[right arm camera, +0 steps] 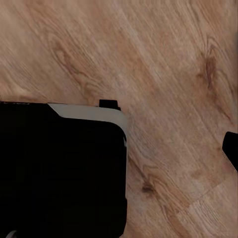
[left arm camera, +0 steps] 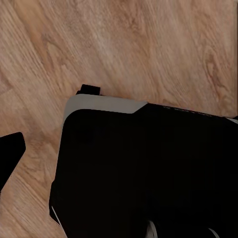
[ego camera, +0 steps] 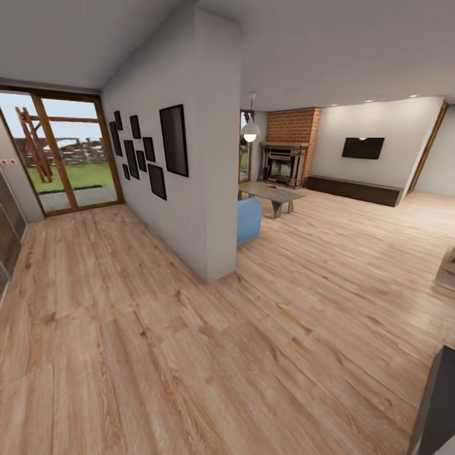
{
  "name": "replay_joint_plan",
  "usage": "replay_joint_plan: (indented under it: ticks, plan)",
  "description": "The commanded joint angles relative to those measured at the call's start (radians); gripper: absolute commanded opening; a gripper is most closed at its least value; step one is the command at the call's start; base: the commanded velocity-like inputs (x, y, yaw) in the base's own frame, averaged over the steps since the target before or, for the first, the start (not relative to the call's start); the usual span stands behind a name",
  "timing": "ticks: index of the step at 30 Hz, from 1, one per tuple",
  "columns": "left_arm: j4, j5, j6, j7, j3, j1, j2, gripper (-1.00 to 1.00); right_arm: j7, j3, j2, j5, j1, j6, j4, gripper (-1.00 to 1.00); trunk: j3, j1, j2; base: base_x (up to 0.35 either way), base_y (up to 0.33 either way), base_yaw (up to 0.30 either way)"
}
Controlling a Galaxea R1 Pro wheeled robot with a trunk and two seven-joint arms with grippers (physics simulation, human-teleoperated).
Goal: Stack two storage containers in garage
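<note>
Wood plank floor leads to the living room.

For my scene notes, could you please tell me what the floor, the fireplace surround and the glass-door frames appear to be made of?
The light plank floor looks like matte wood or wood-look laminate: visible grain, knots and plank seams. The red-brown fireplace surround appears to be brick, given its rows of small blocks with mortar lines. The brown glass-door frames look like stained wood, though at this distance the grain is unclear.
</note>
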Motion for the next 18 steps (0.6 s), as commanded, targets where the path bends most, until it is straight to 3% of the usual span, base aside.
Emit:
replay_joint_plan:
  ticks: [1,9,18]
  plan:
    - [0.001,0.006,-0.003,0.001,-0.002,-0.001,0.000,1.00,-0.001,0.008,0.001,-0.007,-0.001,-0.005,0.003,1.00,-0.002,0.001,-0.002,0.323,0.000,0.000]
    - [0.001,0.006,-0.003,0.001,-0.002,-0.001,0.000,1.00,0.001,0.008,0.000,-0.006,-0.001,-0.004,0.003,1.00,-0.002,0.001,-0.002,0.323,0.000,-0.017]
    - [0.001,0.006,-0.003,0.001,-0.002,-0.001,0.000,1.00,0.001,0.008,0.000,-0.006,-0.001,-0.006,0.003,1.00,0.000,0.001,-0.002,0.323,0.000,-0.227]
